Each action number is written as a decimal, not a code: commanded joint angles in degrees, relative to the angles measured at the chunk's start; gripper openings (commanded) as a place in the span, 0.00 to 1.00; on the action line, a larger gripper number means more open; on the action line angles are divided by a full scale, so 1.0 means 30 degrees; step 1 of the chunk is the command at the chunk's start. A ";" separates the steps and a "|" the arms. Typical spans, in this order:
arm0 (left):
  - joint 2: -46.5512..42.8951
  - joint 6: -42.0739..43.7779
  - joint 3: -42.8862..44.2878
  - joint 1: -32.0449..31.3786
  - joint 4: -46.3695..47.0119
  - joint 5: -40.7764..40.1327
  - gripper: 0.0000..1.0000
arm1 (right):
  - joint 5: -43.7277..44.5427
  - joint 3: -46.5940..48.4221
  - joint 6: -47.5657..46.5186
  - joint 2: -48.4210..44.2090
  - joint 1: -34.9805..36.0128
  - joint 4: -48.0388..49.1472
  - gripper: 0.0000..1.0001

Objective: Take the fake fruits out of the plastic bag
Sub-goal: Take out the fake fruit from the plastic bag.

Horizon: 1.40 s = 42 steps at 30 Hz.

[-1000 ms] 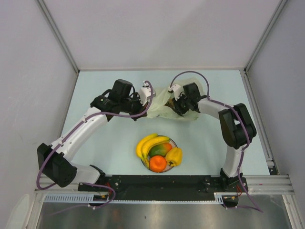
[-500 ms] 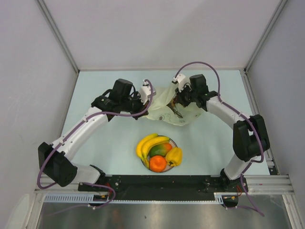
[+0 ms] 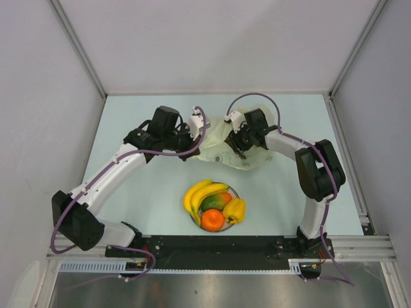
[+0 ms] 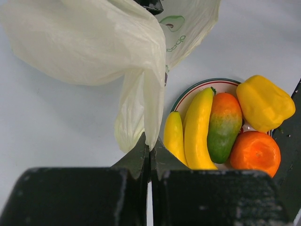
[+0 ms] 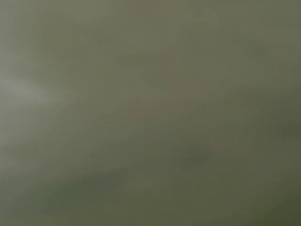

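Right end effector [image 3: 239, 141] back inside plastic bag [image 3: 215, 151].

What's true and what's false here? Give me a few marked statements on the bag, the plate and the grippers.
1. The left gripper is shut on a fold of the plastic bag. True.
2. The plate is bare. False: it holds bananas, a mango, an orange and a yellow fruit.
3. The plastic bag lies beyond the plate, farther from the robot. True.
4. The right wrist view is sharp. False: it is a grey-green blur, so the right gripper, at the plastic bag, cannot be judged open or shut.
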 commanded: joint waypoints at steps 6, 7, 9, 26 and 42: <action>-0.0306 -0.0062 -0.0205 0.0080 0.0310 -0.0180 0.00 | -0.0077 0.1816 -0.0547 0.1226 0.0069 -0.0119 0.61; -0.0276 -0.0091 -0.0147 0.0080 0.0281 -0.0209 0.00 | -0.0019 0.1845 -0.0489 0.1343 0.0127 -0.0236 0.62; -0.0218 -0.0062 -0.0117 0.0080 0.0281 -0.0239 0.00 | 0.0157 0.2078 -0.0168 0.1782 0.0099 -0.0441 0.65; -0.0160 0.0026 -0.0205 0.0109 0.0398 -0.0415 0.00 | -0.0664 0.3632 0.0329 0.0615 -0.0166 -0.1790 0.00; 0.0603 -0.0472 0.1844 0.0109 0.1130 -0.0473 0.00 | 0.1385 0.3815 -0.1453 -0.5390 0.0596 -1.0460 0.00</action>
